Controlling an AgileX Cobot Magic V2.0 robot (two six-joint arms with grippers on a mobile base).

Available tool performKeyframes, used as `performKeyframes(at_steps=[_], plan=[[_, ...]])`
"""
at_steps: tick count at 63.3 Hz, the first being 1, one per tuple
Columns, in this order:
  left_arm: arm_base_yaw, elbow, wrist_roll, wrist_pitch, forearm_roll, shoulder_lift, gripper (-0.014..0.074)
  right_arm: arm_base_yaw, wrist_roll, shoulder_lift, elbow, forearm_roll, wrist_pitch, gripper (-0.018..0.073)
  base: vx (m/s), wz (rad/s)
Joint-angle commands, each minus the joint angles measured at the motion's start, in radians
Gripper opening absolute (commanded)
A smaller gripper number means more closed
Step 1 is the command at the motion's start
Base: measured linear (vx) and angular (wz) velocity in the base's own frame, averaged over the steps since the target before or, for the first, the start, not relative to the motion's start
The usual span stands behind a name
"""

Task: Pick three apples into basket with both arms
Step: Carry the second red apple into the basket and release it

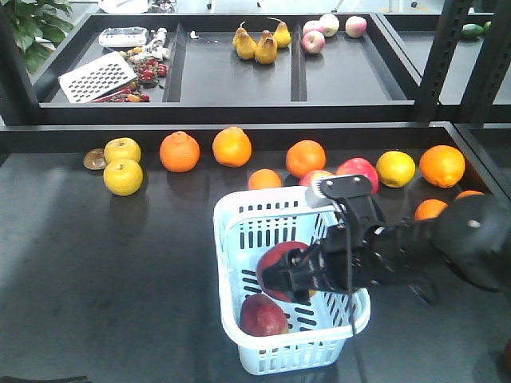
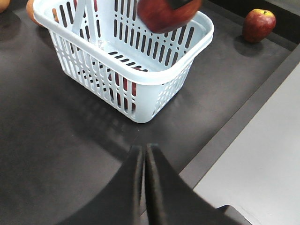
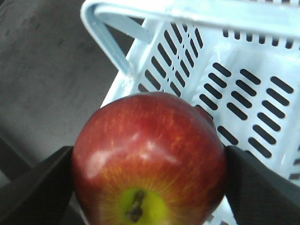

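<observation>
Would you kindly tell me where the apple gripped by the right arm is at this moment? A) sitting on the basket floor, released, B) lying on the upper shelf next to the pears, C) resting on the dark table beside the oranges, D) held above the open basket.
D: the right gripper is shut on the apple over the basket, while another apple already lies inside.
</observation>
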Motion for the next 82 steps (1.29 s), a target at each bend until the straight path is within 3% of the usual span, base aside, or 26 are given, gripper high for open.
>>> performKeyframes(at_steps=[1, 11, 19, 39, 44, 52, 62, 65, 76, 82], plan=[[0.001, -0.025, -0.007, -0.045, -0.037, 0.003, -0.0006, 0.001, -0.010, 0.009, -0.058, 0.037, -0.019, 0.0426, 0.00, 0.00], [0.001, -0.025, -0.007, -0.045, -0.037, 0.003, -0.0006, 0.001, -0.006, 0.032, -0.059, 0.043, -0.018, 0.0604, 0.00, 0.00], [0.001, -0.025, -0.007, -0.045, -0.037, 0.003, -0.0006, -0.001, -0.004, 0.033, -0.059, 0.043, -0.020, 0.0617, 0.00, 0.00], [0.001, -0.025, -0.007, -0.045, -0.037, 0.003, -0.0006, -0.001, -0.005, 0.031, -0.059, 0.041, 0.013, 0.0521, 0.00, 0.00], [0.001, -0.025, -0.007, -0.045, -0.037, 0.003, -0.0006, -0.002, -0.001, 0.024, -0.059, 0.029, 0.051, 0.0462, 0.00, 0.00], [0.001, -0.025, -0.007, -0.045, -0.037, 0.003, -0.0006, -0.002, 0.076, -0.018, -0.059, -0.052, 0.110, 0.0286, 0.00, 0.00], [0.001, -0.025, -0.007, -0.045, -0.037, 0.003, -0.0006, -0.002, 0.292, -0.131, -0.059, -0.347, 0.171, -0.0016, 0.00, 0.00], [0.001, -0.025, -0.007, -0.045, -0.037, 0.003, -0.0006, -0.002, 0.396, -0.163, -0.059, -0.451, 0.197, -0.0013, 0.00, 0.00], [0.001, -0.025, -0.007, -0.045, -0.037, 0.003, -0.0006, -0.002, 0.845, -0.288, -0.059, -1.002, 0.364, -0.0008, 0.00, 0.00], [0.001, -0.025, -0.007, -0.045, -0.037, 0.003, -0.0006, -0.002, 1.029, -0.326, -0.059, -1.269, 0.476, -0.0008, 0.00, 0.00]])
